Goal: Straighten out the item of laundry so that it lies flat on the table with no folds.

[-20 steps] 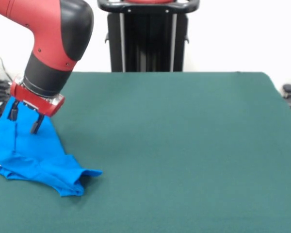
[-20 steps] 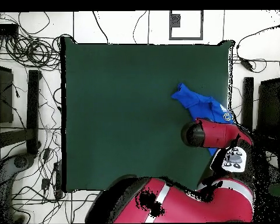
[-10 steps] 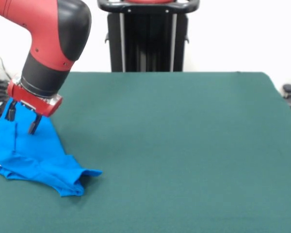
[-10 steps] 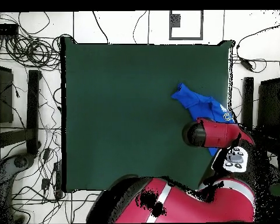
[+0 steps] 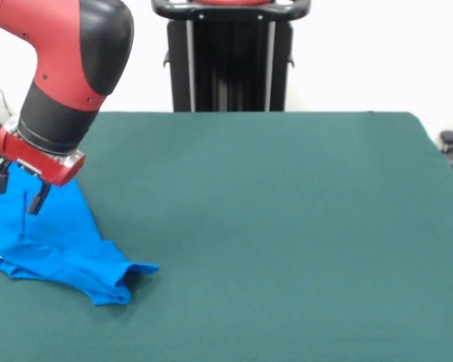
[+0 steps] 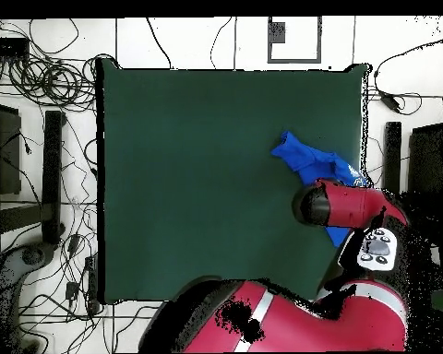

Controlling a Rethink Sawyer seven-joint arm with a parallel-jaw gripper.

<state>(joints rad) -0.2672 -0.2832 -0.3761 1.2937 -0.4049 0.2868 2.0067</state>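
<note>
Blue T-shirt (image 5: 57,245) sits crumpled with folds at the lower left of the front view, on the green table (image 5: 287,226). Gripper (image 5: 16,192) is above its upper edge, fingers spread, holding nothing.

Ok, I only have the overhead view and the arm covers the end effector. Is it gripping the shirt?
Observer: Not that I can see. In the front view the end effector has its fingers apart and nothing visibly between them, hanging over the far part of the blue shirt.
Operator: Does the cloth below it lie flat?
Observer: No. A crease runs down the shirt from below the fingers, and the sleeve pointing toward the middle of the table looks doubled over at its end.
</note>
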